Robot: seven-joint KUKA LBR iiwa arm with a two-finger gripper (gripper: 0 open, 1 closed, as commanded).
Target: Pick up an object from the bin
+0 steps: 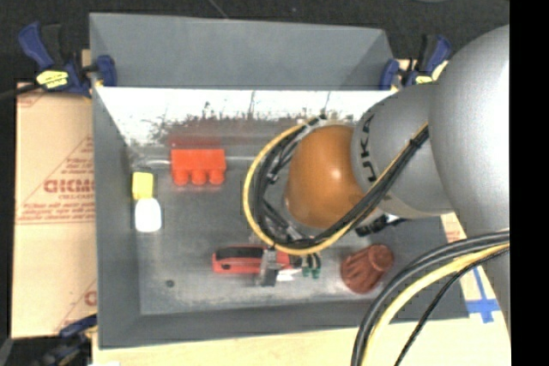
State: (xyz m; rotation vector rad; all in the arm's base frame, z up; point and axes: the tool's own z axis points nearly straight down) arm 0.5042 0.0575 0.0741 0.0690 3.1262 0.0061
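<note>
- Arm enters the bin from the right. Its orange cover, ringed by looped cables, hangs over the right half of the floor.
- Gripper sits low, near the front wall, at the right end of a flat red-and-black tool-like thing that lies lengthwise along the floor.
- Open or closed — cannot tell. The cover and cables hide most of the gripper, and the tip reads as a dark and white jumble with a bit of green beside it.
- Contact with the red-and-black thing looks likely, since its right end runs under the gripper tip. A grasp is not confirmed.
- Other contents:
  - dark red ribbed cup on its side, near the gripper's right, apart from it
  - orange-red block with three studs, toward the back, well apart
  - small yellow block touching or just above a white piece by the left wall
- Nothing is heaped; each item lies on the floor by itself.
- Progress, as a judgement: the approach looks done, with the gripper down at floor level beside a candidate. Nothing is seen lifted; every item rests on the floor.
- Left to do: secure a hold on the red-and-black thing — if not already made — then raise it clear of the bin walls.
- Risk: the thing is flat and low, and gripped at one end it may tip or slip.
</note>
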